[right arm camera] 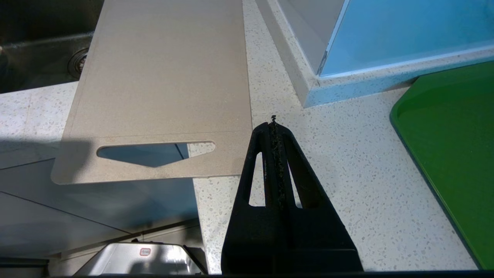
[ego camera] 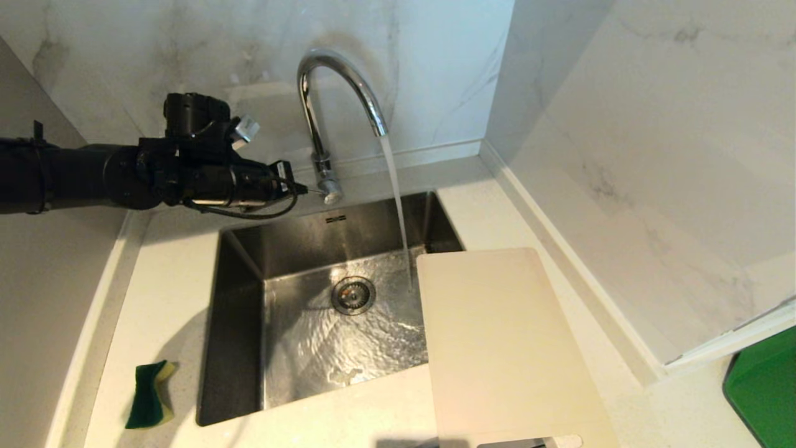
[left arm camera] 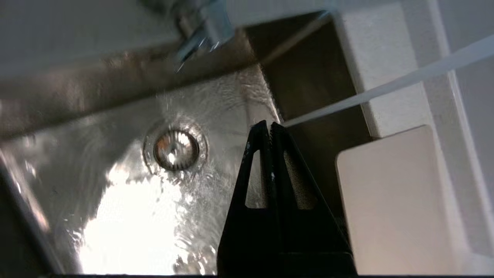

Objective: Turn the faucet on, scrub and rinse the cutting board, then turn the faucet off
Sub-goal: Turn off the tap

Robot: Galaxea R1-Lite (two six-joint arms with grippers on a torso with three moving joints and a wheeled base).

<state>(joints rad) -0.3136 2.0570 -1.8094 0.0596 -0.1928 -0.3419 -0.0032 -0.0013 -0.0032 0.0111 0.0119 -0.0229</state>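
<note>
Water pours from the arched spout of the chrome faucet (ego camera: 323, 93) into the steel sink (ego camera: 236, 298). My left gripper (ego camera: 303, 189) is shut and empty, level with the faucet's base (ego camera: 329, 194) and just left of it. In the left wrist view this gripper (left arm camera: 269, 124) hangs over the wet sink floor, with the water stream (left arm camera: 386, 87) crossing beyond it. The cream cutting board (ego camera: 504, 342) lies flat over the sink's right rim and the counter. My right gripper (right arm camera: 273, 124) is shut and empty above the counter, beside the slot-handle end of the cutting board (right arm camera: 162, 85).
A green-and-yellow sponge (ego camera: 148, 395) lies on the counter left of the sink. A green tray (ego camera: 765, 392) sits at the far right. Marble walls close in behind and to the right. The drain (ego camera: 352, 295) is in the sink floor.
</note>
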